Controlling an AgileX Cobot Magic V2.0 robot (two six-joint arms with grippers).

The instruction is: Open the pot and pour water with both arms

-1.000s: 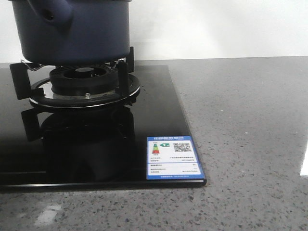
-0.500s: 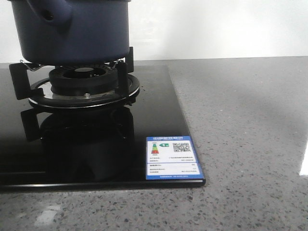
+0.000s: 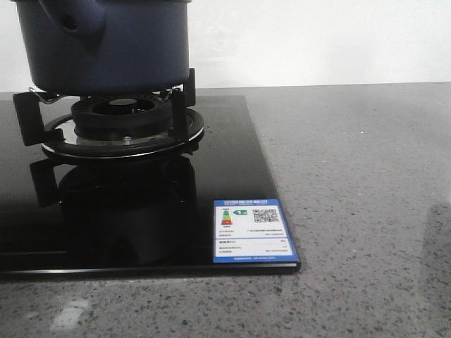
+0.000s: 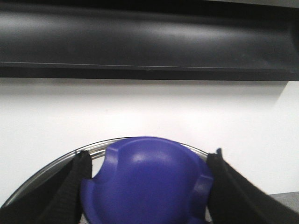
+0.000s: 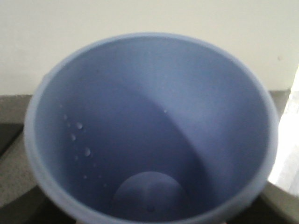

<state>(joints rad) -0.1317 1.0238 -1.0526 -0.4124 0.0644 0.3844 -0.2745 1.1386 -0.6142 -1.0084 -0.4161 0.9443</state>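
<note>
Two arms are working: left fingers are gripping the knob; right grip cannot be told behind the cup. Lifting straight above the pot seems best.

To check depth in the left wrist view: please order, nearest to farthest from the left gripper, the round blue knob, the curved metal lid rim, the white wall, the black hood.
1. Round blue knob: between the left gripper fingers.
2. Curved metal lid rim: just beyond the knob.
3. White wall and black hood: both behind; too close to rank.
</note>
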